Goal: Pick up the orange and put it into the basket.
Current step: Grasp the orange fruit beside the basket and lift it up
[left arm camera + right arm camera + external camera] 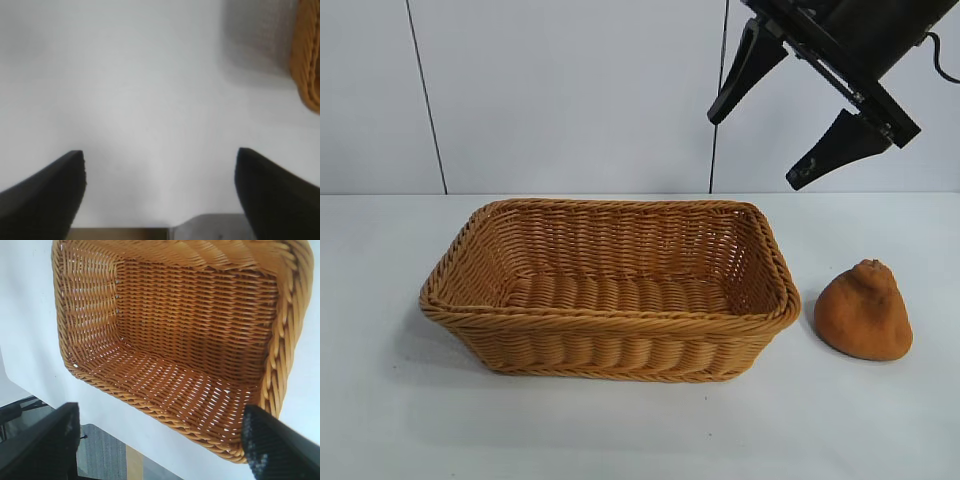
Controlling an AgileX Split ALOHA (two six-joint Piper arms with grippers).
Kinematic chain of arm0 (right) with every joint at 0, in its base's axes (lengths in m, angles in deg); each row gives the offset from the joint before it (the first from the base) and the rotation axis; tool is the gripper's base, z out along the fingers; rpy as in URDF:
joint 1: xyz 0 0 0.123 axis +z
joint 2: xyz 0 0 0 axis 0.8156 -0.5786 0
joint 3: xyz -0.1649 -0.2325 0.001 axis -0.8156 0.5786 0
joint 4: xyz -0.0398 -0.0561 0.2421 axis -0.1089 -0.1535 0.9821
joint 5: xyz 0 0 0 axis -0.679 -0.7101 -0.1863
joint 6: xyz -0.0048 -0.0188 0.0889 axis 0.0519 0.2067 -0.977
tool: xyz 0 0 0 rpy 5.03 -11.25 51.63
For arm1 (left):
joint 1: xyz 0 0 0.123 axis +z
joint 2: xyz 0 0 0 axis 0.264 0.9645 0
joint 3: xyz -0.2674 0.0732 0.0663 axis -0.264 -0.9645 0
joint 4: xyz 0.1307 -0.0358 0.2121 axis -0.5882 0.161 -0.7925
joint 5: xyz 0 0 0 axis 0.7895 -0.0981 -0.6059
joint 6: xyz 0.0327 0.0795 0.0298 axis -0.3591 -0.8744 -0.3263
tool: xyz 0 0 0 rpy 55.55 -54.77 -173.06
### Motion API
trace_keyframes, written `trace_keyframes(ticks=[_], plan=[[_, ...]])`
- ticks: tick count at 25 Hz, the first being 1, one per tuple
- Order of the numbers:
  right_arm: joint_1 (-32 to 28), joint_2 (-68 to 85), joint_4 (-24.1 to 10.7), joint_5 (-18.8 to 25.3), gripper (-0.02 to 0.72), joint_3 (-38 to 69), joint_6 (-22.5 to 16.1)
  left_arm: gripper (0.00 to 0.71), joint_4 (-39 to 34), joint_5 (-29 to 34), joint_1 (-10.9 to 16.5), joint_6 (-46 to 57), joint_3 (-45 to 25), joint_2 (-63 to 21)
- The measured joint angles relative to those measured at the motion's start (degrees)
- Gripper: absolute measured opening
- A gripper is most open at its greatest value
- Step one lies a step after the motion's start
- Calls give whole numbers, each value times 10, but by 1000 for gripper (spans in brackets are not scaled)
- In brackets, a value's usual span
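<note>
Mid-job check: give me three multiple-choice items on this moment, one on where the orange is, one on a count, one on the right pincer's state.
1. Where is the orange?
A. In the basket
B. On the table, right of the basket
C. In a pincer

2. How many items lie in the basket?
A. None
B. One
C. Two

3. What state is the right pincer in?
A. Shut on the orange
B. Shut, empty
C. Open, raised above the table

Answers: 1 B, it sits on the table beside the basket's right end. 2 A, only bare weave shows inside. 3 C, its fingers are spread apart in the air.
</note>
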Motion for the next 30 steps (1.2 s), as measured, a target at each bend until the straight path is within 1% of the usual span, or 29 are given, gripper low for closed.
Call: trace_keyframes(ticks=[3,5,7,10,12,14,17,19,21,22,24,27,30], plan=[[0,0,0,1,601,-11,1,581,1,-39,0,0,-71,-98],[0,0,0,3,601,-28,1,581,1,-55,0,0,-106,-159],[0,0,0,4,601,-39,1,581,1,-53,0,0,-127,-207],[0,0,-3,4,601,-79,7,581,2,-53,0,0,-133,-266],[0,1,-33,5,601,-120,8,581,3,-53,0,0,-133,-297],[0,2,-68,7,601,-140,-3,581,4,-53,0,0,-133,-319],[0,11,-148,8,601,-148,-33,581,4,-53,0,0,-133,-343],[0,15,-211,8,601,-148,-52,581,4,-53,0,0,-134,-358],[0,17,-257,8,601,-149,-71,581,4,-53,0,0,-135,-375],[0,17,-274,8,601,-149,-77,581,4,-53,0,0,-135,-387],[0,17,-286,8,601,-149,-82,581,4,-53,0,0,-135,-416],[0,17,-289,9,601,-149,-84,580,4,-52,0,0,-135,-470],[0,17,-306,11,601,-149,-89,580,4,-52,0,-1,-135,-484]])
